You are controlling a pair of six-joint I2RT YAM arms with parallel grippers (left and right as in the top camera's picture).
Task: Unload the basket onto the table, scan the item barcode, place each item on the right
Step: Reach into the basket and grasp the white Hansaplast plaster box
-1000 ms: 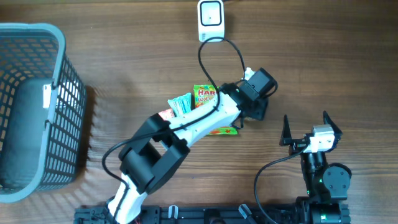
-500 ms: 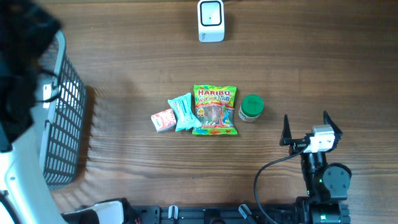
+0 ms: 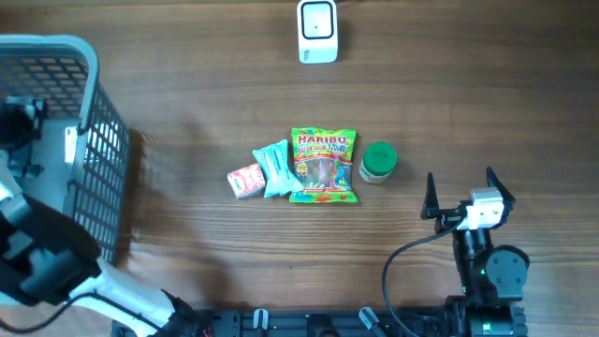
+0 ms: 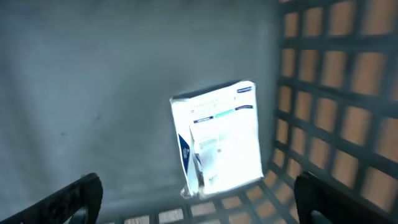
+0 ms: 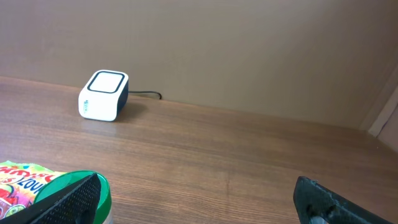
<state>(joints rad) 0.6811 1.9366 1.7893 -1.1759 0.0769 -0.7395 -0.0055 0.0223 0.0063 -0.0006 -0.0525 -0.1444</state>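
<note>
White box (image 4: 217,140) lies in the grey basket (image 4: 74,74), not yet picked up by the left gripper (image 4: 199,205), jaws spread, which has swung over from the green-lidded jar; this item is still to be scanned. Right gripper (image 3: 459,195) waits, spread.

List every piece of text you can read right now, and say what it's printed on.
"HARIBO": across the top of the candy bag.
Candy bag, smaller print under the brand: too blurred to read.
White box in the basket: printed lines, washed out, unreadable.
Pink box and teal packet: too small to read.
Scanner and green-lidded jar: no text visible.
</note>
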